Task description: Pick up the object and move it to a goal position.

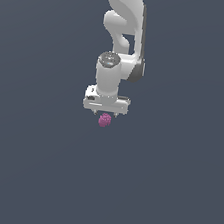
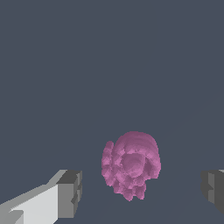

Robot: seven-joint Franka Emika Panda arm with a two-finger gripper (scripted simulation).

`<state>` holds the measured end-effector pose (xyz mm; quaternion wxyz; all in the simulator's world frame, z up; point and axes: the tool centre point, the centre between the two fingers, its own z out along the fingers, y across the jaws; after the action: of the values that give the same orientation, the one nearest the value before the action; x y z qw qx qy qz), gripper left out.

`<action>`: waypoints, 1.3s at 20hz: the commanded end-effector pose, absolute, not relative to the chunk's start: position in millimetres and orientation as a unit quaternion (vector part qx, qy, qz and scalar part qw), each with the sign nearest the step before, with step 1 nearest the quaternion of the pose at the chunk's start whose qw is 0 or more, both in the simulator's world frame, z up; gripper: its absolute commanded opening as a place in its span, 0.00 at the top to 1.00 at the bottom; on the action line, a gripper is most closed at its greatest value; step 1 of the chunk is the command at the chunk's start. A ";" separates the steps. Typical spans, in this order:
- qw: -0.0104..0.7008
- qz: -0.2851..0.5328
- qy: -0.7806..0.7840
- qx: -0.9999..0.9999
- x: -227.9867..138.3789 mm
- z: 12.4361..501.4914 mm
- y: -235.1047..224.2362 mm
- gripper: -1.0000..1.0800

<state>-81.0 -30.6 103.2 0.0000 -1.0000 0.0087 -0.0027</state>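
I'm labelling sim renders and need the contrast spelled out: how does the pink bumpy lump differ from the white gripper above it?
Colour: the small magenta-pink bumpy lump is pink all over; the white gripper has grey pads.
Shape: the lump is rounded and knobbly; the gripper is blocky and flat-faced.
Width: the lump is much narrower than the gripper, whose open fingers stand clear of it on both sides.
Shared: both sit centred over the plain dark grey ground.

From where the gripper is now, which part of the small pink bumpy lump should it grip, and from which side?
Grip the small magenta-pink bumpy lump across its widest middle, coming straight down from above. It is rounded and much narrower than the white gripper, whose fingers stand open on either side of it, so closing there probably centres it.
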 end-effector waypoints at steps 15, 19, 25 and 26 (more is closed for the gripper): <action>0.000 0.000 0.008 -1.000 -91.8 71.6 -31.2 0.04; 0.000 0.000 0.008 -1.000 -92.4 54.0 -31.3 0.04; 0.000 0.000 0.008 -1.000 -92.0 44.7 -31.3 0.04; 0.000 0.000 0.008 -1.000 -92.0 44.7 -31.3 1.00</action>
<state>-92.1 -31.3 45.7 0.0000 -1.0000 0.0081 0.0001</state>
